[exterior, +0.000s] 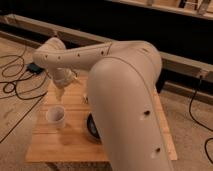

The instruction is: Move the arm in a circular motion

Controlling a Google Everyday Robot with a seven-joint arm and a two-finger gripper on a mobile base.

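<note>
The gripper [61,93] hung over the left side of the wooden table [55,148], just above and behind the white cup [56,116]; it was wide open. The arm [125,100] rose across the table's middle, bent at a bulky elbow and reached left. A dark round object [90,128] showed beside it. Black cables [15,86] lay on the floor to the left.

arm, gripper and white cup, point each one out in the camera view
arm [125,95], camera view, on the broad near segment in the foreground
gripper [60,93], camera view, on its lower tip, above the cup in the picture
white cup [56,117], camera view, on its outer side wall
</note>
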